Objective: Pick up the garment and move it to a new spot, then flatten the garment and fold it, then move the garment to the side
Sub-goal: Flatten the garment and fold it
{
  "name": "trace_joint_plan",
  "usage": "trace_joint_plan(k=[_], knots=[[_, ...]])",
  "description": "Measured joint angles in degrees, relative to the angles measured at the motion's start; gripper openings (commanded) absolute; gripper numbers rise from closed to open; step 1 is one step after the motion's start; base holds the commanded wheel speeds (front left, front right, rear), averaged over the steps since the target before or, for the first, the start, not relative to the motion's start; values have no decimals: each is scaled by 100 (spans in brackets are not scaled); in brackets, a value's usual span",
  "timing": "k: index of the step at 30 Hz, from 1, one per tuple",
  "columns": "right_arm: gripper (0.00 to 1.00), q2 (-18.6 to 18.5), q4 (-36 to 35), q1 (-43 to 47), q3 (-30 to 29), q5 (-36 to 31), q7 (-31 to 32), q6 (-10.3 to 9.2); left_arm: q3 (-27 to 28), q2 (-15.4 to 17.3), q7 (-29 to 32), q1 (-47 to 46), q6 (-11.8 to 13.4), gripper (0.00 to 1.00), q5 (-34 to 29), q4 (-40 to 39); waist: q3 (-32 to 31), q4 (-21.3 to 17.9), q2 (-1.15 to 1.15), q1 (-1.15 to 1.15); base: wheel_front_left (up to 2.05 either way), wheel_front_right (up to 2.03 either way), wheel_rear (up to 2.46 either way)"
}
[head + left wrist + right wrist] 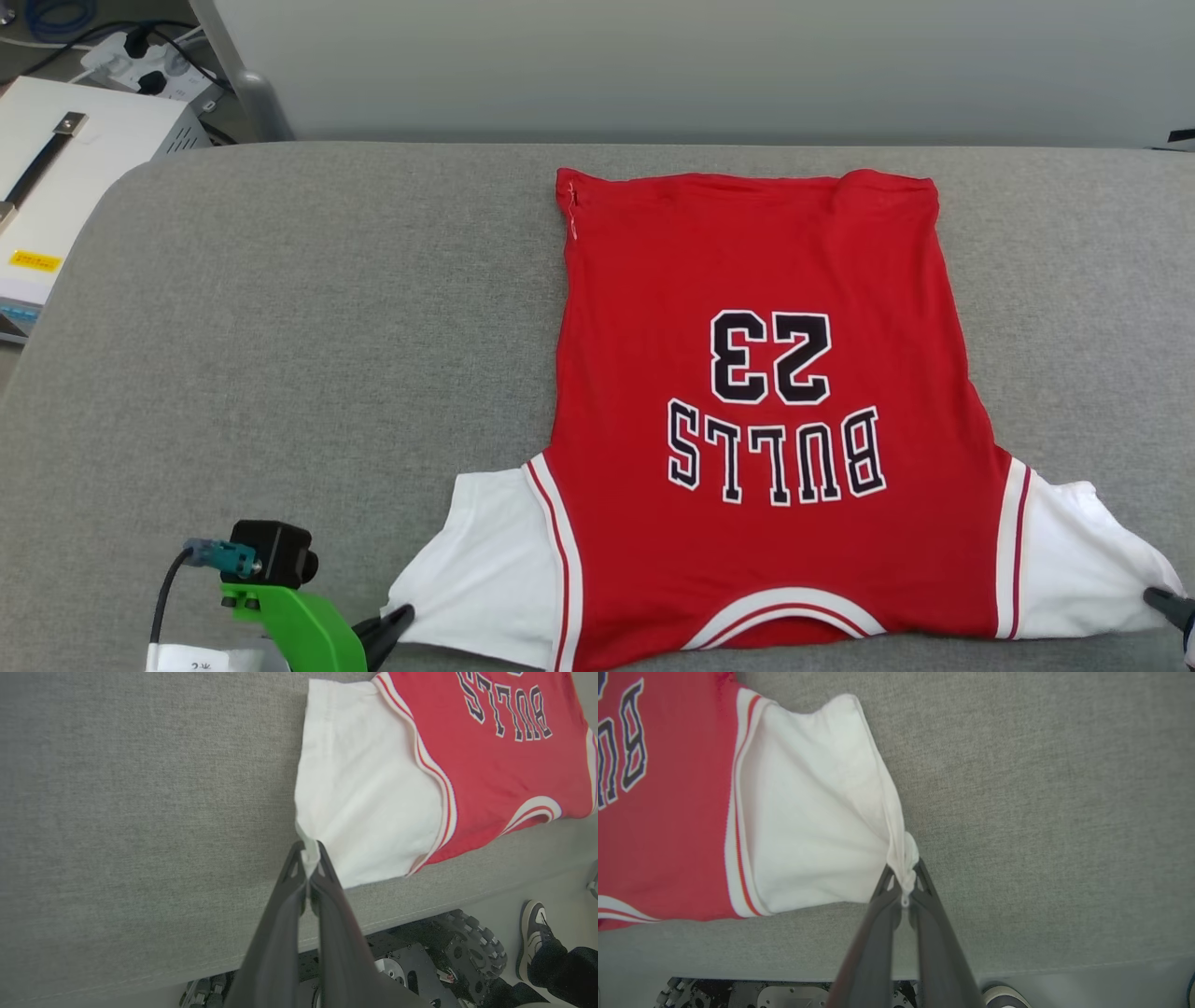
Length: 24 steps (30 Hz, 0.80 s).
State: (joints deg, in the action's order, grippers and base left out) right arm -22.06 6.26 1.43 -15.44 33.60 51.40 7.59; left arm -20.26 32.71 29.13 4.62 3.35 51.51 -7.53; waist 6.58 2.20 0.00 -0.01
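Two sleeve tips are pinched. Head view: the red short-sleeved jersey T-shirt (766, 271) lies flat, collar nearest, right of middle on the grey fabric-covered counter (280, 327), with the left claw (397, 621) and right claw (1162, 599) at its white sleeves. Left wrist view: left claw clamped on a sleeve corner. Right wrist view: right claw clamped on the other sleeve's bunched tip.

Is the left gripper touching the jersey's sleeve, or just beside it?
Touching. The left wrist view shows the left gripper shut, with a corner of the white sleeve of the garment pinched between its fingertips.
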Motion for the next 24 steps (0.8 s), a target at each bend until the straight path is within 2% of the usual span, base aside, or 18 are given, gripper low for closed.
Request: trace_joint_plan(k=[1, 2, 8, 14, 17, 24], knots=[[44, 24, -130, -1, -12, -27, 8, -1, -24, -1, 26, -2, 0, 0, -1, -66, 24, 7, 0, 0, 0, 0, 0], [100, 32, -258, -5, -21, -55, 13, -3, -55, 0, 41, -9, -2, 0, -5, -141, 54, 15, 0, 0, 0, 0, 0], [100, -30, -969, -240, 42, -47, 290, -5, -209, 14, 203, -70, 1, 0, -133, -768, 294, 78, 0, 0, 0, 0, 0], [100, -141, -1493, -1284, 90, 64, 681, -5, -341, 82, 403, -185, 123, 0, -356, -1450, 722, 196, 0, 0, 0, 0, 0], [100, -91, -1503, -1946, 103, 104, 962, -5, -397, 107, 442, -283, 145, 0, -453, -1686, 981, 284, 0, 0, 0, 0, 0], [100, -436, -875, -3465, 272, -301, 1489, -5, -553, 65, 426, -600, 143, 0, -744, -2050, 1644, 573, 0, 1, 0, 0, 0]])
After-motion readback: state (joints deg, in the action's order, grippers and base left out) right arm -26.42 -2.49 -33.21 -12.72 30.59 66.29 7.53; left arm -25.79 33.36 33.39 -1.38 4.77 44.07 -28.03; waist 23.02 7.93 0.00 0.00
